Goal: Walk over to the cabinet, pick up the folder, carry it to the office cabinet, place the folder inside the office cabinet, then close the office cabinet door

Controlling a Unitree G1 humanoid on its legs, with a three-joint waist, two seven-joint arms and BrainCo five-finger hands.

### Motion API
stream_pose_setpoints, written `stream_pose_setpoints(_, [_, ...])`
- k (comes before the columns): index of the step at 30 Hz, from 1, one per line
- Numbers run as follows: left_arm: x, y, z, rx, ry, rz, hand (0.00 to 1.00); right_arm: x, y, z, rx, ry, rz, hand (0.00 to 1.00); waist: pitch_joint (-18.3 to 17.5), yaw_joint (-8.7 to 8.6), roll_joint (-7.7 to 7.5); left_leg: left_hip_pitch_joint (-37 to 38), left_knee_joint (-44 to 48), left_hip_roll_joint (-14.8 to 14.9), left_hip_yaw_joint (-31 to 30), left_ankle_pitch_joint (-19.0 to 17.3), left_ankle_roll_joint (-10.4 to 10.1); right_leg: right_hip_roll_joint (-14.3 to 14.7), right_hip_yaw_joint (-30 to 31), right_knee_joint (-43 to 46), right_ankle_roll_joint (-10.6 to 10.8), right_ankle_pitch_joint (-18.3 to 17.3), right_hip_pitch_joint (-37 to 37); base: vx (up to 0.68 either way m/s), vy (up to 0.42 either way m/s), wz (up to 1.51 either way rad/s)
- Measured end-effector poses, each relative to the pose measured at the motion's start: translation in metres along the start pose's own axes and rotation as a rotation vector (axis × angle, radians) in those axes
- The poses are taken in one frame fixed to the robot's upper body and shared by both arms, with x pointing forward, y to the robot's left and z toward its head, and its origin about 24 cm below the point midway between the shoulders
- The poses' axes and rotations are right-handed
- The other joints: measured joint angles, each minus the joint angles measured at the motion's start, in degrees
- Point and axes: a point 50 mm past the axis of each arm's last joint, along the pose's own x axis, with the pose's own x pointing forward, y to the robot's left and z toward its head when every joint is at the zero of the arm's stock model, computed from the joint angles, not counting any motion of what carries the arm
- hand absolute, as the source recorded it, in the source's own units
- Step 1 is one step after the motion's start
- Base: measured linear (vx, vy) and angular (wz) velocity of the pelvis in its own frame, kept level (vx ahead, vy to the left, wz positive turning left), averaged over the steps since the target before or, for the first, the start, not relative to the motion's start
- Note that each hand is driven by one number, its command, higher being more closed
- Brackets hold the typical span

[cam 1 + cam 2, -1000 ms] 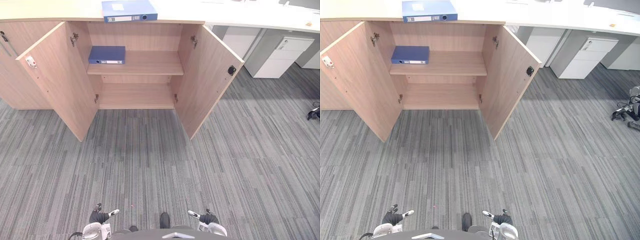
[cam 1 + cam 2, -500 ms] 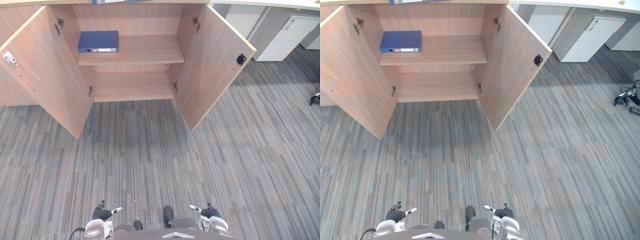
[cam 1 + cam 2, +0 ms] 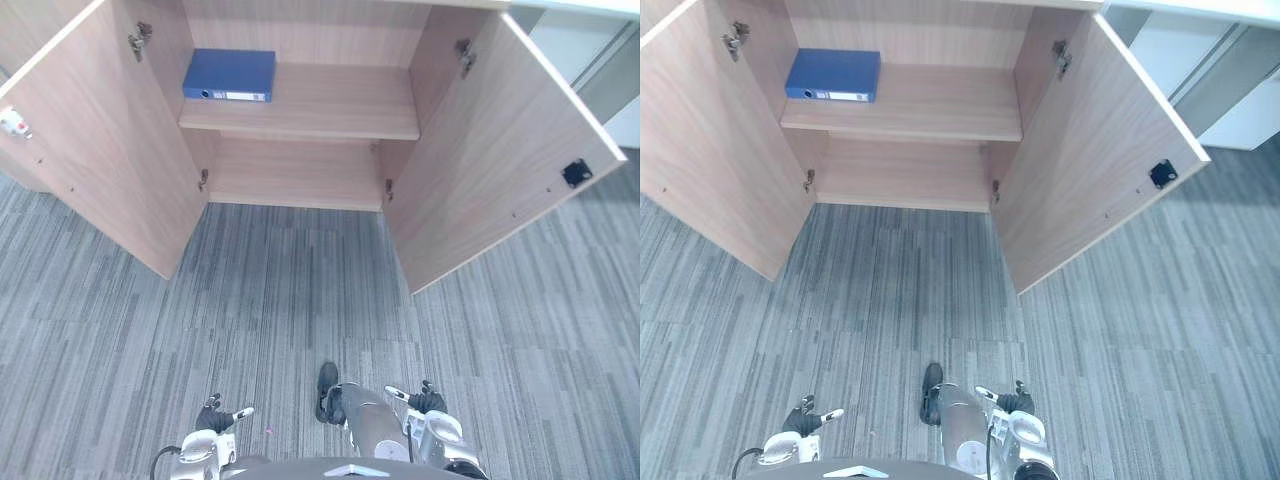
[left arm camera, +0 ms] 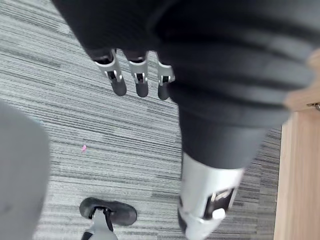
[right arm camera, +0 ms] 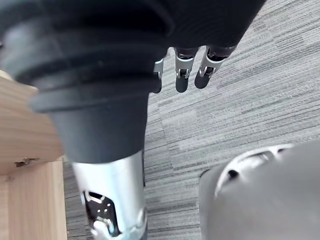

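Observation:
A blue folder (image 3: 228, 75) lies flat at the left end of the upper shelf (image 3: 320, 105) inside the wooden cabinet, whose two doors stand wide open. My left hand (image 3: 215, 415) hangs low at my side over the grey carpet, far short of the cabinet. Its fingers (image 4: 125, 80) are straight and hold nothing. My right hand (image 3: 425, 400) hangs the same way on the other side, with relaxed, empty fingers (image 5: 182, 75).
The left door (image 3: 100, 140) and the right door (image 3: 500, 170) swing out toward me and flank the approach. A lower shelf (image 3: 295, 180) sits under the folder's shelf. White office units (image 3: 1200, 60) stand to the right of the cabinet.
The whole view has shifted: the cabinet looms larger and nearer, and its top with the second folder has slid out of the picture. Both hands stay low at my sides.

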Motion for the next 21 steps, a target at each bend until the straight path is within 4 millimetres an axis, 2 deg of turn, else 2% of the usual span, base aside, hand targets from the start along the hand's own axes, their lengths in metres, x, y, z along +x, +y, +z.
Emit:
stream_pose_setpoints(1, [0.0, 0.0, 0.002, -0.015, -0.009, 0.007, 0.0, -0.001, 0.0, -0.002, -0.003, 0.003, 0.001, 0.0, 0.1, 0.24, 0.36, -3.5, 11.1, 2.1, 1.7, 0.2, -0.1, 1.1, 0.8, -2.6, -0.2, -0.6, 3.8, 0.47, -0.163, -0.15])
stream_pose_setpoints(2, [0.0, 0.001, 0.002, -0.023, -0.014, 0.013, 0.0, -0.002, 0.0, -0.002, 0.0, 0.001, 0.003, 0.0, 0.2, 0.3, 0.31, -5.2, 16.1, 3.4, 2.9, 0.1, 0.0, 1.5, 1.0, -3.8, -0.3, -0.9, 6.1, 0.44, -0.153, -0.15])
stream_pose_setpoints(3, [0.0, 0.003, 0.006, -0.036, -0.034, 0.022, 0.0, -0.004, 0.003, -0.003, 0.004, -0.01, 0.013, 0.0, 0.5, 0.81, -0.14, -8.1, 24.0, 5.9, 5.6, -0.7, 0.6, 2.1, 1.8, -5.3, -0.6, -1.9, 10.2, 0.33, -0.11, -0.19])
stream_pose_setpoints(5, [0.0, 0.006, 0.014, -0.043, -0.07, 0.03, 0.0, -0.005, 0.011, -0.004, 0.006, -0.009, 0.032, 0.0, 0.7, 2.41, -1.26, -13.1, 29.2, 8.4, 9.1, -2.0, 1.4, 2.3, 4.1, -7.2, -0.6, -3.3, 14.3, 0.36, -0.093, -0.5])
stream_pose_setpoints(7, [0.001, 0.006, 0.017, -0.039, -0.083, 0.028, 0.0, -0.006, 0.014, -0.005, 0.013, -0.003, 0.037, 0.0, 0.5, 3.57, -1.75, -18.2, 25.2, 8.8, 10.7, -3.0, 2.2, 1.8, 5.8, -9.2, 0.0, -3.5, 17.2, 0.34, -0.018, -0.61])
stream_pose_setpoints(8, [0.001, 0.006, 0.019, -0.034, -0.094, 0.027, 0.0, -0.005, 0.014, -0.006, 0.015, 0.003, 0.036, 0.0, 0.7, 4.11, -2.13, -20.8, 16.5, 7.6, 11.9, -3.3, 2.1, 0.6, 7.5, -10.7, 0.8, -3.5, 19.4, 0.26, 0.054, -0.46])
stream_pose_setpoints(10, [0.002, 0.005, 0.023, -0.021, -0.103, 0.02, 0.0, -0.005, 0.013, -0.004, 0.015, -0.002, 0.033, 0.0, 0.7, 4.08, -2.27, -22.3, 6.4, 5.1, 11.3, -2.3, 2.0, -1.2, 8.7, -12.3, 2.1, -3.8, 21.3, 0.33, 0.107, -0.37])
stream_pose_setpoints(11, [0.002, 0.004, 0.023, -0.017, -0.104, 0.018, 0.0, -0.005, 0.011, -0.004, 0.014, -0.002, 0.028, 0.0, 0.7, 4.07, -2.3, -23.0, 0.5, 3.6, 10.8, -0.4, 1.7, -2.1, 9.3, -13.4, 3.2, -4.0, 22.4, 0.33, 0.159, -0.31])
stream_pose_setpoints(12, [0.002, 0.003, 0.022, -0.003, -0.1, 0.014, 0.0, -0.004, 0.009, -0.005, 0.016, 0.001, 0.022, 0.0, 0.6, 3.98, -2.15, -23.6, -6.6, 1.8, 9.0, 3.0, 1.9, -3.0, 9.9, -14.7, 4.5, -4.4, 23.6, 0.33, 0.214, -0.31])
stream_pose_setpoints(13, [0.002, 0.002, 0.022, 0.003, -0.1, 0.009, 0.0, -0.005, 0.008, -0.007, 0.013, 0.01, 0.019, 0.0, 0.5, 4.07, -1.98, -24.1, -9.8, 1.3, 7.4, 5.9, 2.3, -3.2, 10.5, -15.3, 5.6, -5.1, 24.4, 0.42, 0.309, -0.35])
stream_pose_setpoints(14, [0.002, 0.002, 0.023, 0.008, -0.105, 0.007, 0.0, -0.005, 0.008, -0.01, 0.01, 0.022, 0.018, 0.0, 0.5, 4.32, -2.03, -24.1, -9.1, 1.0, 6.4, 9.2, 3.6, -3.5, 11.4, -15.3, 6.7, -6.1, 25.1, 0.36, 0.304, -0.47])
stream_pose_setpoints(15, [0.002, 0.004, 0.025, 0.02, -0.113, 0.007, 0.0, -0.006, 0.009, -0.015, 0.006, 0.041, 0.02, 0.0, -0.4, 4.67, -2.88, -24.1, -7.4, 0.0, 6.7, 11.1, 5.5, -4.8, 12.8, -14.7, 7.9, -7.7, 25.4, 0.49, 0.367, -0.54])
stream_pose_setpoints(16, [0.003, 0.01, 0.027, 0.034, -0.118, 0.018, 0.0, -0.009, 0.012, -0.023, 0.004, 0.067, 0.031, 0.0, -1.3, 4.8, -5.3, -23.8, -5.6, -1.6, 7.8, 8.5, 6.5, -6.7, 13.9, -12.5, 9.0, -9.6, 25.2, 0.43, 0.277, -0.48])
stream_pose_setpoints(17, [0.004, 0.012, 0.026, 0.04, -0.114, 0.022, 0.0, -0.01, 0.014, -0.025, 0.007, 0.074, 0.034, 0.0, -1.6, 4.79, -5.93, -23.5, -5.0, -2.1, 8.4, 7.1, 6.8, -7.4, 14.2, -9.7, 9.4, -10.0, 24.2, 0.52, 0.326, -0.48])
stream_pose_setpoints(19, [0.004, 0.013, 0.021, 0.051, -0.086, 0.024, 0.0, -0.01, 0.015, -0.025, 0.01, 0.069, 0.037, 0.0, -1.7, 4.78, -5.98, -18.4, -5.6, -2.9, 9.9, 4.6, 8.7, -8.8, 15.5, 9.3, 10.4, -9.5, 17.8, 0.41, 0.271, -0.37])
stream_pose_setpoints(20, [0.004, 0.014, 0.02, 0.062, -0.078, 0.023, 0.0, -0.01, 0.015, -0.024, 0.011, 0.065, 0.037, 0.0, -1.7, 4.45, -5.92, -16.8, -6.0, -3.3, 10.0, 4.1, 9.0, -9.4, 15.5, 15.1, 11.4, -9.6, 15.7, 0.41, 0.228, 0.03])
stream_pose_setpoints(21, [0.004, 0.015, 0.017, 0.099, -0.062, 0.017, 0.0, -0.009, 0.016, -0.021, 0.008, 0.058, 0.04, 0.0, -1.6, 3.54, -5.84, -13.7, -7.4, -4.3, 9.8, 3.3, 9.7, -10.0, 15.1, 24.7, 11.9, -10.8, 12.5, 0.44, 0.172, 0.21])
